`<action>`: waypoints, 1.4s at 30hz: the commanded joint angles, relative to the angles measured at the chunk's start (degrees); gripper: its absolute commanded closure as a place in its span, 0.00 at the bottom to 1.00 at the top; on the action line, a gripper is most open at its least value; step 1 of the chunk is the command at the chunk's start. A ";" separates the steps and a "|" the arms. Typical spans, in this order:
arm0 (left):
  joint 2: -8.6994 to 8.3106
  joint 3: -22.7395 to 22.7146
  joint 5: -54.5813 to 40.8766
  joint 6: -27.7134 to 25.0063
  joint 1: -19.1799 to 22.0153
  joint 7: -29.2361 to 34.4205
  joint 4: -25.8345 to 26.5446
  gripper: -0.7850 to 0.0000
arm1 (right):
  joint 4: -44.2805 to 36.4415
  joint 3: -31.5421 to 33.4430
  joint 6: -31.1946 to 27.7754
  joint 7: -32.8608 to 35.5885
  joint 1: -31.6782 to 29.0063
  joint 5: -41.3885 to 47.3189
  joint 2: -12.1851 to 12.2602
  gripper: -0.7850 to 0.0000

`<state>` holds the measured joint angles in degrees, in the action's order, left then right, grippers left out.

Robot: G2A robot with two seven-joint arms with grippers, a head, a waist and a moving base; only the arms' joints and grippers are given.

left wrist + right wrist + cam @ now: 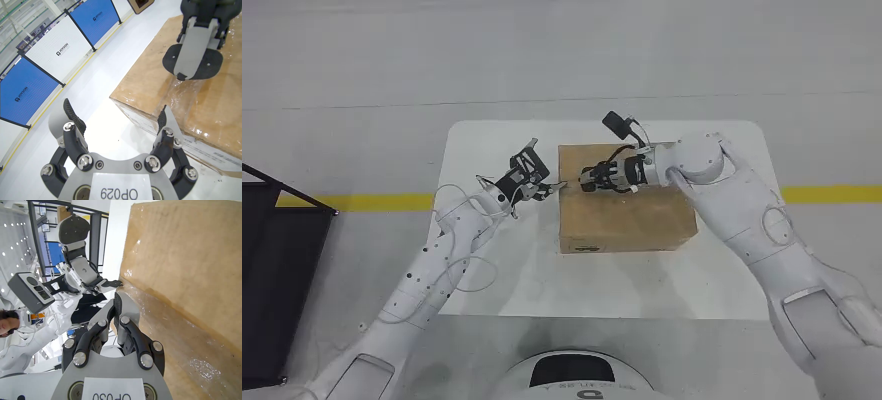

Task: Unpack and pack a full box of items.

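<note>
- Box [627, 200] of brown cardboard sits with its flaps closed around the middle of the white bench [502, 275], toward the far side.
- Clear tape [170, 332] runs glossy and wrinkled along the seam across the box's top.
- My left claw [115, 108] is spread wide at the box's left edge. One fingertip [115, 283] touches that edge just where the taped seam ends, and the other finger is raised well off the cardboard.
- My right claw [117, 306] is pinched closed, pads together, with nothing I can make out between them. Its tips are low over the taped seam on the box's top, near the left edge and close to my left claw.
- Blue and white barrier panels [37, 62] stand on the floor beyond the bench.
</note>
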<state>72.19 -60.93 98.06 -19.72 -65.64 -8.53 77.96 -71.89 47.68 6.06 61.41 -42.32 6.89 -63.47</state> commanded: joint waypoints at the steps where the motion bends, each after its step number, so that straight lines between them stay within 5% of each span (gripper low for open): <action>1: 0.00 0.00 0.00 0.00 0.00 0.00 0.00 0.00 | -0.45 -0.20 0.95 -0.34 -0.19 -0.79 -0.03 1.00; 14: 0.00 0.00 0.00 0.00 0.00 0.00 0.00 0.00 | 1.26 -0.63 5.75 -1.07 0.18 -4.20 -0.33 1.00; 42: 0.00 0.00 0.00 0.00 0.00 0.00 0.00 0.00 | -3.95 15.26 13.26 4.21 -8.20 -15.33 6.53 1.00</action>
<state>72.19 -60.93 98.06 -19.72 -65.64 -8.53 77.96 -75.69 62.35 19.14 65.53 -50.30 -8.25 -57.13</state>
